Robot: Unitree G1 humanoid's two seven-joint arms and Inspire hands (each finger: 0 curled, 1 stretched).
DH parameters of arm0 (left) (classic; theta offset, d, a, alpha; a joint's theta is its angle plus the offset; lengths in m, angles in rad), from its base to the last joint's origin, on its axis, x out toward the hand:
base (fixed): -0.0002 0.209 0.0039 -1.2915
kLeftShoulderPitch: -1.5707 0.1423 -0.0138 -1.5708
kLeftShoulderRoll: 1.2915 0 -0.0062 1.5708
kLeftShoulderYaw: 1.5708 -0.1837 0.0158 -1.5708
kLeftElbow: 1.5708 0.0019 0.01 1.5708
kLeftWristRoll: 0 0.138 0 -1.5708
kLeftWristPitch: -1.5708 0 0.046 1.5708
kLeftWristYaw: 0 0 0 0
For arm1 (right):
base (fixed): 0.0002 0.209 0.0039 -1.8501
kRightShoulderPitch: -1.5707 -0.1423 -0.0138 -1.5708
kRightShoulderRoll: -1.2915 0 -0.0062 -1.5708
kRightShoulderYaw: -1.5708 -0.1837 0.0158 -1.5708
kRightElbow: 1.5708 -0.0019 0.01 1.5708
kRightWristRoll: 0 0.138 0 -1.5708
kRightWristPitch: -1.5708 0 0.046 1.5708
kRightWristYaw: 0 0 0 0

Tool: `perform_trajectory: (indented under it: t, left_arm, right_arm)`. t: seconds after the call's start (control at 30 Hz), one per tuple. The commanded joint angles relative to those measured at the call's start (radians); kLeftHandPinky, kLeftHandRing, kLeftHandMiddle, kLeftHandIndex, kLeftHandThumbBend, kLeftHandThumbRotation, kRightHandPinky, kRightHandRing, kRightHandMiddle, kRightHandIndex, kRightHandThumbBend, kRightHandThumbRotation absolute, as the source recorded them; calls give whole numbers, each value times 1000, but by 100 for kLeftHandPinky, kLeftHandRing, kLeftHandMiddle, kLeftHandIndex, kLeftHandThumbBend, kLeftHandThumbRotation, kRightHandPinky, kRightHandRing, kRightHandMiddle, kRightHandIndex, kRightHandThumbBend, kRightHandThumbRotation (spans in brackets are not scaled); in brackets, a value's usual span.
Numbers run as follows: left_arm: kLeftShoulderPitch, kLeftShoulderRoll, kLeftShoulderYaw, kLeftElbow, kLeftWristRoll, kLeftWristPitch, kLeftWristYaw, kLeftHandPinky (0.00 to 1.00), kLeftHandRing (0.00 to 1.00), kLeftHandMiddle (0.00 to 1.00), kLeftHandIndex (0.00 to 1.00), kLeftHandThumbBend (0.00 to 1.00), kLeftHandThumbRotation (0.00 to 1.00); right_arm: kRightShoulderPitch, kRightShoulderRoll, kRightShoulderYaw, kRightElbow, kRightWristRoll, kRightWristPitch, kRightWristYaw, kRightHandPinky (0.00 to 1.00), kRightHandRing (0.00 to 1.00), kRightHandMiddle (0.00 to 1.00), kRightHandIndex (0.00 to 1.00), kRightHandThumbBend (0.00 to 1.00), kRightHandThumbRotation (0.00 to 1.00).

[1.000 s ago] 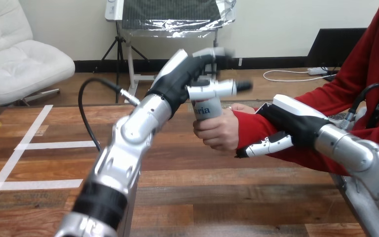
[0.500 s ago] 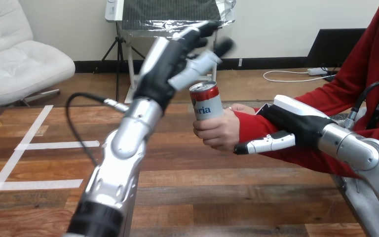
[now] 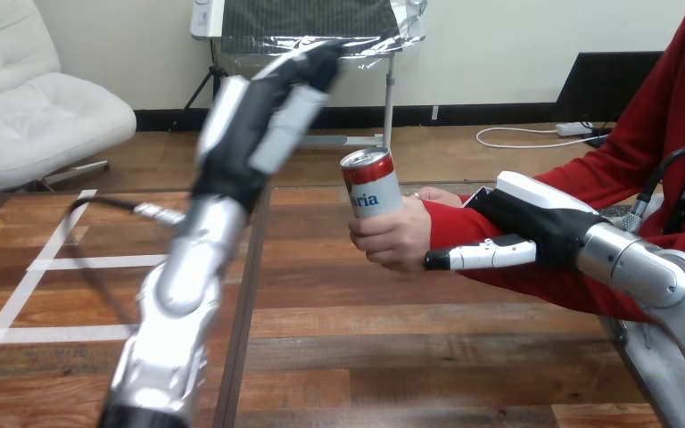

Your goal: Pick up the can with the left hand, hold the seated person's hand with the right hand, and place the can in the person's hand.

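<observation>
A red-topped white can stands upright in the person's hand, which grips its lower half above the middle of the table. My left hand is raised well to the left of the can, apart from it, open with straight fingers and holding nothing. My right hand sits over the red sleeve at the person's wrist. Its thumb lies along the near side of the sleeve, and its palm wraps over the top. Its other fingers are hidden behind the wrist.
White tape lines mark the wooden table at the left. A dark seam runs down the tabletop beside my left forearm. The person's red-sleeved arm comes in from the right.
My left hand has let go of the can and swung up and to the left, away from it. The can stays in the person's hand. My right hand has hardly moved.
</observation>
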Motion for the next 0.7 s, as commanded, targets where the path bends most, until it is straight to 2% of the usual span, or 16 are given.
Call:
perform_trajectory:
  t: [0.0, 0.23, 0.53, 0.67]
  left_arm:
    - [17, 10, 34, -130, -20, 21, 19, 75, 82, 83, 78, 69, 98]
    - [73, 9, 56, -211, -31, 50, 26, 69, 79, 82, 77, 65, 100]
    - [149, 7, 78, -298, -57, 69, 24, 69, 78, 81, 75, 60, 100]
    - [172, 9, 81, -324, -65, 73, 24, 69, 78, 81, 75, 59, 100]
  right_arm:
    - [-33, -4, -19, -35, 12, -16, 0, 36, 38, 43, 44, 100, 89]
    - [-20, -18, -20, -58, 14, 7, 21, 45, 50, 56, 58, 100, 93]
    - [-3, -31, -25, -79, 19, 30, 51, 56, 63, 67, 70, 99, 96]
    - [4, -33, -30, -85, 25, 31, 59, 58, 65, 70, 73, 97, 97]
